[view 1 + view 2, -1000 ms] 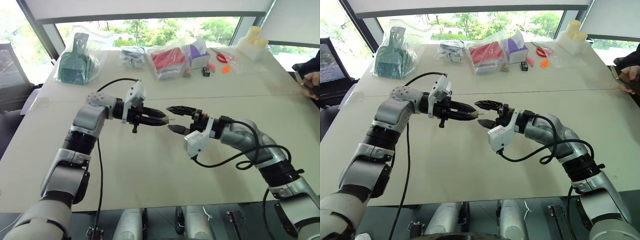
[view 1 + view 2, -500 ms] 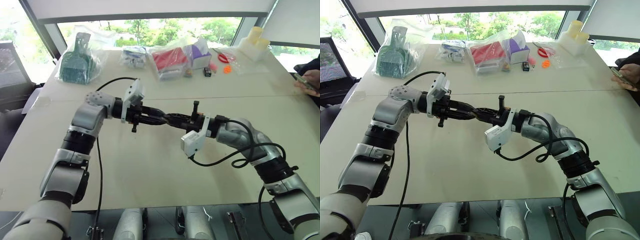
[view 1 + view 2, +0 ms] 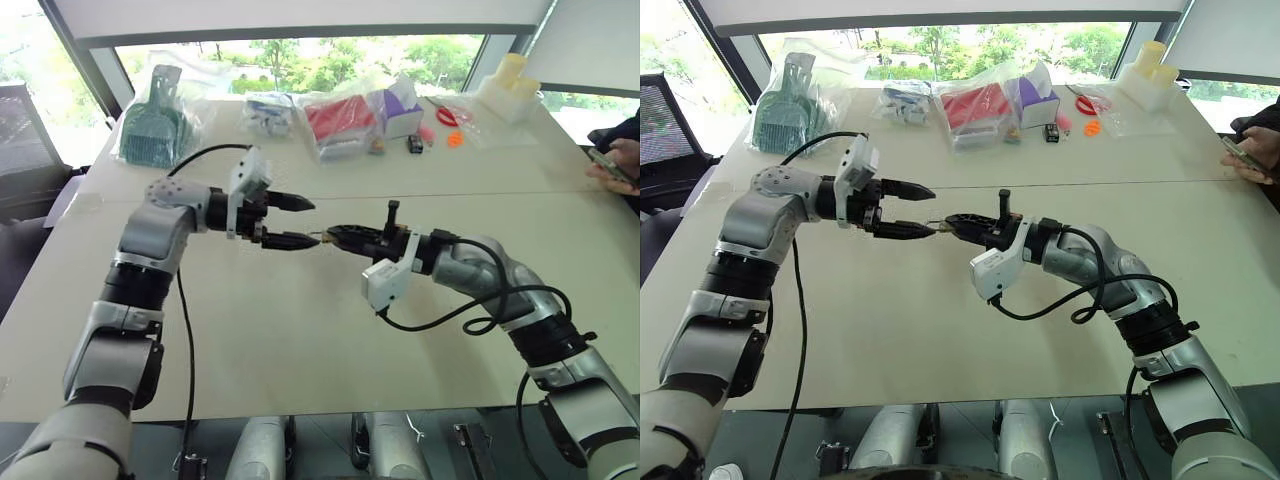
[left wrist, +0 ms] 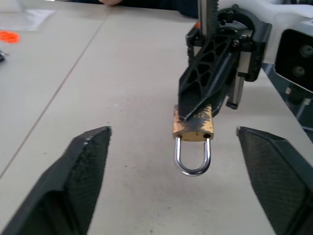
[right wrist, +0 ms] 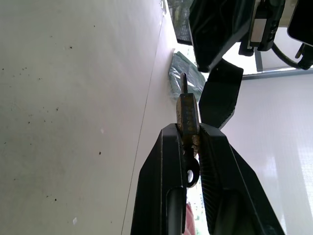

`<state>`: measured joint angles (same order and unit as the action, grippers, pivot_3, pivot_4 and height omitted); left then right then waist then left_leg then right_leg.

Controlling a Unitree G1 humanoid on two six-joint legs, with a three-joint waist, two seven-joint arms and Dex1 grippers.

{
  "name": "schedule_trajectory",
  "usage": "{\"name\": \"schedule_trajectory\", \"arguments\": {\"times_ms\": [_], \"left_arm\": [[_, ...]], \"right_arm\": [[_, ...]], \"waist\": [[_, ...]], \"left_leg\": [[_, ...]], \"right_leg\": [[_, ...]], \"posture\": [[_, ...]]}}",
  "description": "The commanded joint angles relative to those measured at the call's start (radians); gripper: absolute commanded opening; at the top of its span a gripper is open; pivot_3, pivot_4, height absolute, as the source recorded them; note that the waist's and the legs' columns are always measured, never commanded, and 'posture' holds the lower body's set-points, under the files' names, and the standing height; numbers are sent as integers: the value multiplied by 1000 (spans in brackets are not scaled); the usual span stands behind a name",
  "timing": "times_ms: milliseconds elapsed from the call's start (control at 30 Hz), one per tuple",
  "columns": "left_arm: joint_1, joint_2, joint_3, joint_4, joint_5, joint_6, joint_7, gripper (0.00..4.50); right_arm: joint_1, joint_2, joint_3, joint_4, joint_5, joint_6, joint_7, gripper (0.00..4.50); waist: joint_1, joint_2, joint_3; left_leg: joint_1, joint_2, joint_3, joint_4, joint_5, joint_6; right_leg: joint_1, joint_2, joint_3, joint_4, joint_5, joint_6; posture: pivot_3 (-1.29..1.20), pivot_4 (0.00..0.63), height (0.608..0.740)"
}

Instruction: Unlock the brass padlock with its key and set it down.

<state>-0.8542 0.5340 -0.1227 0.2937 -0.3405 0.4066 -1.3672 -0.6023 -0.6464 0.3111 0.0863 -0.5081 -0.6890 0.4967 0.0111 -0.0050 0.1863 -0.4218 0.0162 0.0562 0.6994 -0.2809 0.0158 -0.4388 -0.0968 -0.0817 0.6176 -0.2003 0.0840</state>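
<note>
The right claw [image 3: 952, 221] pinches the brass padlock [image 4: 192, 128] above the table [image 3: 300, 330], shackle toward the left claw [image 3: 925, 210], wide open at 9 o'clock, perhaps for regrasping.

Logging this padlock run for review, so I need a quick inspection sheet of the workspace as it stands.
Surface: beige table, bare in front of the arms.
Job's things: small gold-brass padlock with silvery shackle, clamped by its body; a key sits in its underside.
Clutter: clear plastic bags with a green scoop, red and purple items, orange bits along the far edge.
Grippers: right gripper shut on the padlock; left gripper open, facing it.
Cables: black cable looped at the right arm, another along the left.
Surroundings: windows with trees; a person's hand at the right.
</note>
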Motion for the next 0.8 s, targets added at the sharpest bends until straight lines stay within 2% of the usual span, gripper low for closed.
{"name": "schedule_trajectory", "arguments": {"times_ms": [33,167,200,500,800], "left_arm": [[16,13,29,-59,-34,10,0,2132],[36,20,15,-96,-45,34,-3,273],[39,22,10,-102,-44,39,-4,19],[61,17,-62,-28,55,-61,7,19],[21,-50,-11,75,56,-113,84,19]], "right_arm": [[-1,4,-23,-22,13,2,-16,0],[2,3,-23,-28,14,5,-15,0],[2,3,-23,-29,15,6,-14,0],[5,3,-23,-36,19,12,-9,0],[9,3,-22,-50,25,22,-5,0]], "waist": [[-1,0,0],[-1,0,0],[-1,0,0],[0,0,0],[-1,0,0]], "left_leg": [[0,0,0,0,0,0],[0,0,0,0,0,0],[0,0,0,0,0,0],[0,0,1,0,0,0],[0,0,2,0,0,0]], "right_leg": [[0,0,0,0,0,0],[0,0,0,0,0,0],[0,0,0,0,0,0],[0,0,0,0,0,0],[0,0,0,0,0,0]], "posture": [[0,150,740],[0,150,740],[0,150,740],[0,150,740],[0,150,740]]}}
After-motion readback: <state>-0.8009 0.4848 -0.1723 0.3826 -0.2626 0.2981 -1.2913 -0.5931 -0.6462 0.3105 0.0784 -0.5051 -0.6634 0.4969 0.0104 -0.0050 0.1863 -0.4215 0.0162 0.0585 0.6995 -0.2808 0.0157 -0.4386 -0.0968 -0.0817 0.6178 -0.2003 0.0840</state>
